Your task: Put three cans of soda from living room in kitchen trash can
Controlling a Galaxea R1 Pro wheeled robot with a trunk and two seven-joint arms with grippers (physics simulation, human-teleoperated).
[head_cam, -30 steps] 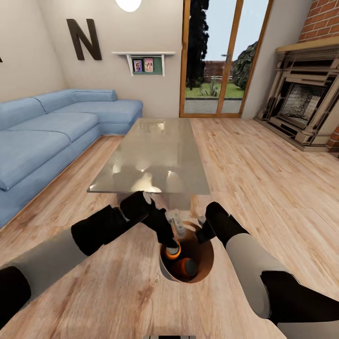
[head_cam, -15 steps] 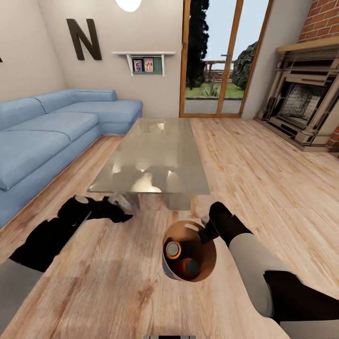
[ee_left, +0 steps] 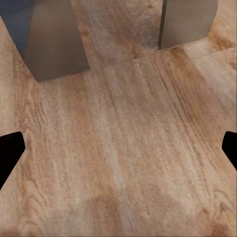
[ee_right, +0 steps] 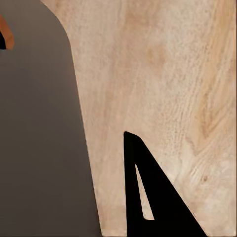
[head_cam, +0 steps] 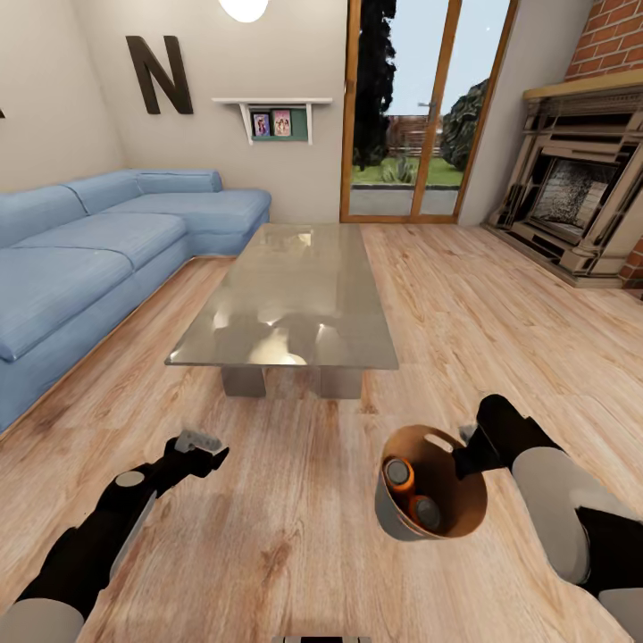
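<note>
The tash can (head_cam: 386, 512), a round bin with a brown inside and a grey wall, hangs tilted just above the floor at the lower right. My right gripper (head_cam: 463, 445) is shut on its far rim. In the right wrist view the grey wall (ee_right: 39, 148) runs beside one black finger (ee_right: 148, 197). Two cans of soda lie in the bin: an orange one (head_cam: 399, 474) and another with a grey top (head_cam: 423, 512). Whether a third lies under them I cannot tell. My left gripper (head_cam: 202, 441) (ee_left: 118, 153) hovers open and empty over the floor, well left of the bin.
The glass-topped low table (head_cam: 295, 295) stands straight ahead, its legs (ee_left: 54, 44) close in front of my left gripper. A blue corner sofa (head_cam: 89, 250) lines the left wall. A fireplace (head_cam: 572, 205) is at the far right and a glass door (head_cam: 420, 116) behind the table.
My left gripper has left the bin, where it dropped an orange can, and swung left and back. My right arm has carried the bin to the right, now tilted.
</note>
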